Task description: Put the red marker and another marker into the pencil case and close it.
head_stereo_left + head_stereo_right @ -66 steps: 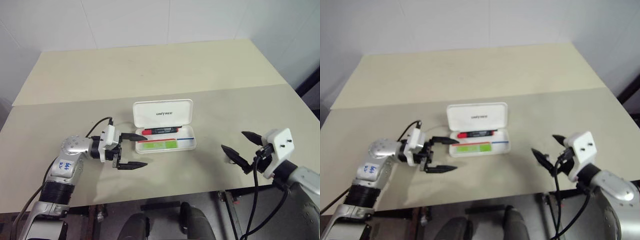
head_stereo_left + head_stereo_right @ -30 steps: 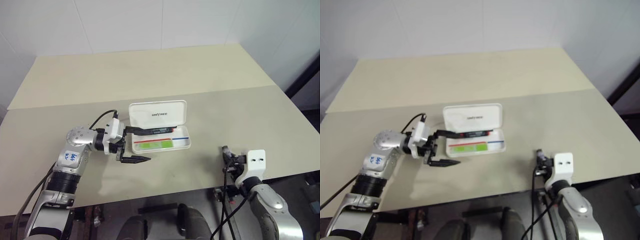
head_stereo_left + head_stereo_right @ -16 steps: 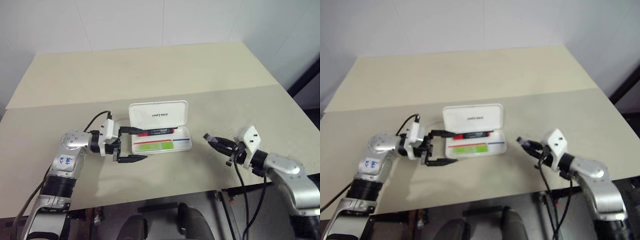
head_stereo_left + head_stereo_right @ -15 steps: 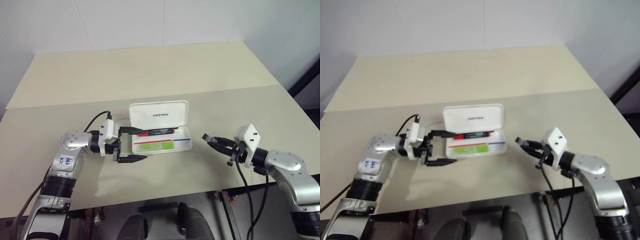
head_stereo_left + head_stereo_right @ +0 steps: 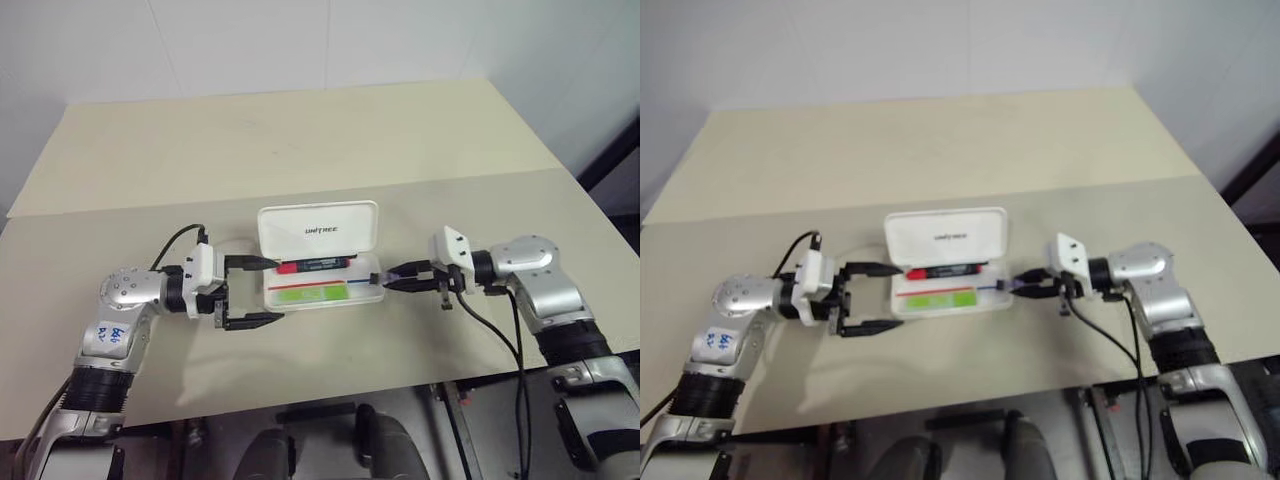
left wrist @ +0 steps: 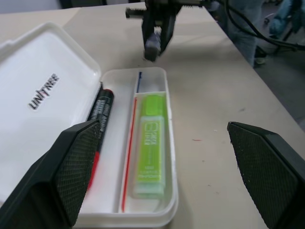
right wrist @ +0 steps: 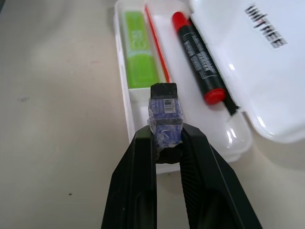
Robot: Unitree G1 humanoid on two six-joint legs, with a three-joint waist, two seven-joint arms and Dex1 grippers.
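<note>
Two markers already lie in the open pencil case (image 5: 325, 288): the red marker (image 5: 312, 264) beside the lid, the green highlighter (image 5: 318, 293) nearer the front wall. Right end effector (image 7: 167, 143), at the case's end, pinches a small blue-wrapped block (image 7: 165, 114); left end effector (image 5: 250, 292) gapes wide, empty, at the other end. Best steady the tray, then fold the lid squarely.

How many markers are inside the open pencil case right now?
2. The red marker lies in the pencil case next to the raised lid; the lime-green highlighter lies in the front compartment. None seem hidden.
</note>
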